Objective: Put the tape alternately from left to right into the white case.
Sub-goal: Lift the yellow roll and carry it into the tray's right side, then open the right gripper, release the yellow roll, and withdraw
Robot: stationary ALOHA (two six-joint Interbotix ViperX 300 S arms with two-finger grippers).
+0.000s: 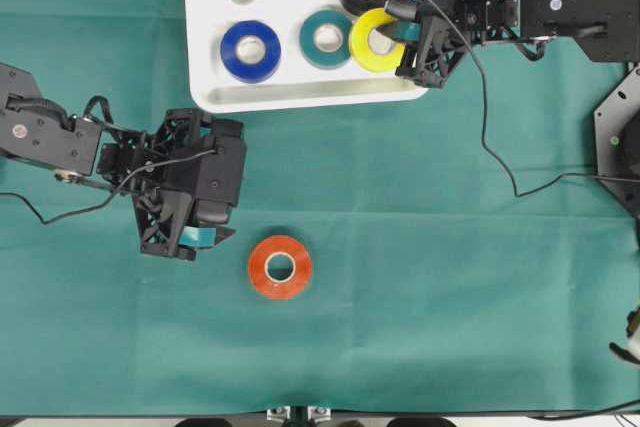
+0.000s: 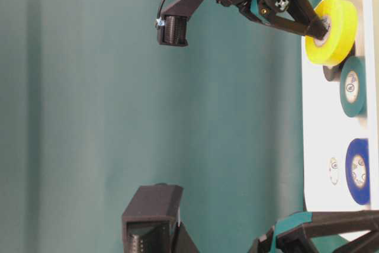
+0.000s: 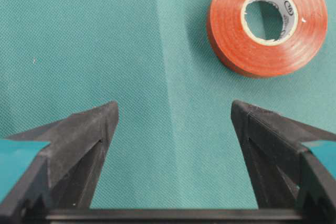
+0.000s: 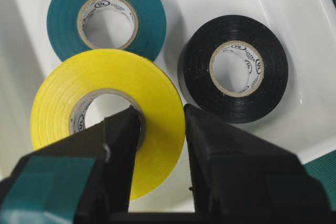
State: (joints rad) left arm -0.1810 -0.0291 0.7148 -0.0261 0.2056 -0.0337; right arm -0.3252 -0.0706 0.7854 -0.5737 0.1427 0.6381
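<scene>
While right end effector (image 1: 398, 35) grips yellow roll (image 1: 372, 40), four rolls in white case (image 1: 300, 97), one red roll (image 1: 280, 267) outside, left end effector (image 1: 205, 239) open.

Left arm: enters from left edge of overhead view, extended toward centre, wrist angled downward. Left claw (image 1: 205, 237): jaws spread wide, nothing between them, dark fingers (image 3: 86, 129) with teal pads, poised low over counter.

Right arm: enters from right edge of overhead view, reaching leftward across far side. Right claw (image 1: 392, 35): jaws closed on wall of yellow roll (image 4: 107, 111), one finger (image 4: 123, 145) through its core, the other against its outer face; roll tilted and raised clear in table-level view.
</scene>
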